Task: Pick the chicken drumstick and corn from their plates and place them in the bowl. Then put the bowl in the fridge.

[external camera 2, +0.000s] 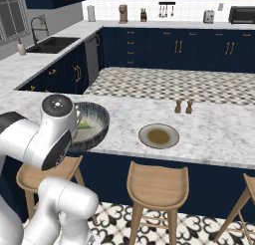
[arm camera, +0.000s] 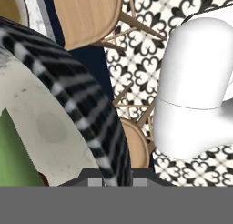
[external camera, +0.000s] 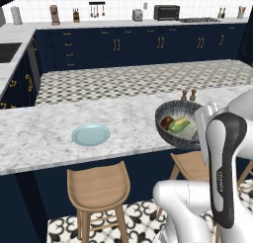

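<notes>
- The robot's white arm (external camera: 225,158) looms closest to the lens, rising in front of the marble tabletop (external camera: 44,133) of a simulated kitchen.
- The dark-grey bowl (external camera: 170,112) hangs at the tabletop's near edge, partly over the stools, its right side hidden behind the arm; whether it touches the surface cannot be told.
- Inside the bowl lie the reddish-brown chicken drumstick (external camera: 167,122) and, just beside it, the yellow corn (external camera: 180,125) with its green husk.
- The hand view sits tight against the bowl's striped rim, pale speckled inside and green husk to the left; the fingers are hidden at the bottom edge, so whether they are clenched on the rim cannot be told.
- The pale-blue plate (external camera: 91,135) rests bare on the tabletop, well left of the bowl.
- The grey-rimmed plate (external camera 2: 159,135) with the brownish centre lies right of the bowl, near two small shakers (external camera 2: 183,106).
- Wooden stools (external camera: 98,187) stand below the tabletop's edge on patterned floor.
</notes>
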### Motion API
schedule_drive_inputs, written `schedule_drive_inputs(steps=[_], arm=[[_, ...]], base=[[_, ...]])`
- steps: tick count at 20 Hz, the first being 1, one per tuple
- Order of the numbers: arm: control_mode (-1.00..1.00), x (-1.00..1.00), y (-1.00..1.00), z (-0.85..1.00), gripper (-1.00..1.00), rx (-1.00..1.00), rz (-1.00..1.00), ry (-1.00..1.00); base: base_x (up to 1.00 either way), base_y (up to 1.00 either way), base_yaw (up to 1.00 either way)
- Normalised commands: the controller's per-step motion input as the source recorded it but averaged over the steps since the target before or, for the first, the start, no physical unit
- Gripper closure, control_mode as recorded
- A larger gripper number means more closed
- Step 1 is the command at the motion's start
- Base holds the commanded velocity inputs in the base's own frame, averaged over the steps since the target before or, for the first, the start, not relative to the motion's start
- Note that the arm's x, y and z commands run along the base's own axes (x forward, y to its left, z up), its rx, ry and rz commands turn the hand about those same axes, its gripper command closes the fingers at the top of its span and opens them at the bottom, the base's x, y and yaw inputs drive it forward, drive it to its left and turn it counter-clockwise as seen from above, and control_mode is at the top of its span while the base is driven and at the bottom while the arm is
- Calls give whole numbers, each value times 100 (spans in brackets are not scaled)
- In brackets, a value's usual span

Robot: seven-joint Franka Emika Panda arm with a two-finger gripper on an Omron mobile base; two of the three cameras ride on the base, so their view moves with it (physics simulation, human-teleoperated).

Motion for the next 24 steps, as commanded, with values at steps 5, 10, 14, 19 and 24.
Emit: schedule_drive_inputs(steps=[5, 10, 14, 19, 24], arm=[[-100, 0, 0, 0, 100, 0, 0, 1], [100, 0, 0, 0, 100, 0, 0, 0], [100, 0, 0, 0, 100, 0, 0, 0], [100, 0, 0, 0, 100, 0, 0, 0], [100, 0, 0, 0, 100, 0, 0, 0]], base=[[0, 0, 0], [-11, 0, -7], [-66, -13, -48], [-65, -31, -63], [-22, -71, -67]])
